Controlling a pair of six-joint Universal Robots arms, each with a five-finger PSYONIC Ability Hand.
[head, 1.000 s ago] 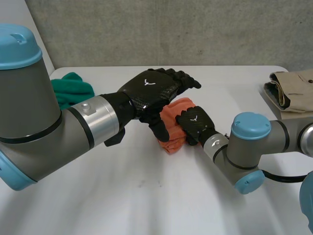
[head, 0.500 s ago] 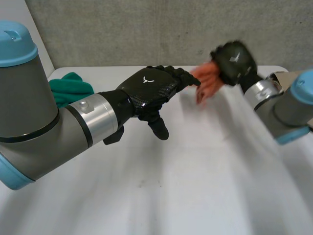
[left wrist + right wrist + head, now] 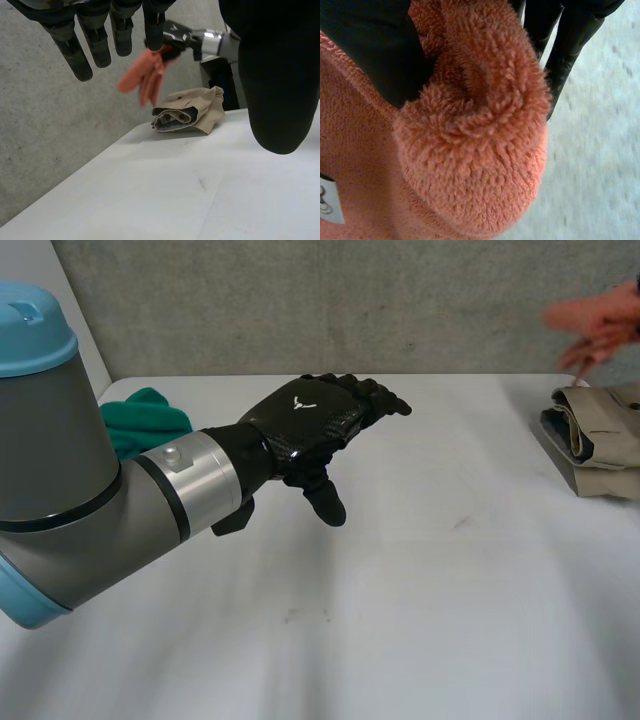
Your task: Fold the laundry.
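My right hand (image 3: 370, 45) is shut on a bundled orange terry cloth (image 3: 470, 140), the thumb pressed into it and the fingers (image 3: 565, 45) curled behind. In the head view the orange cloth (image 3: 598, 322) hangs in the air at the far right, above a folded beige garment pile (image 3: 600, 435). The left wrist view shows the right hand (image 3: 172, 37) holding the orange cloth (image 3: 145, 77) above the beige pile (image 3: 190, 112). My left hand (image 3: 305, 420) hovers over the middle of the table, open and holding nothing, fingers straight.
A crumpled green cloth (image 3: 145, 420) lies at the table's far left, behind my left arm. The white table (image 3: 420, 590) ends at a grey wall at the back. A small white label (image 3: 330, 202) is sewn to the orange cloth.
My right hand lifted the orange cloth off the table's middle and swung it up and to the far right, over the beige pile. The left hand stayed where it was, open.
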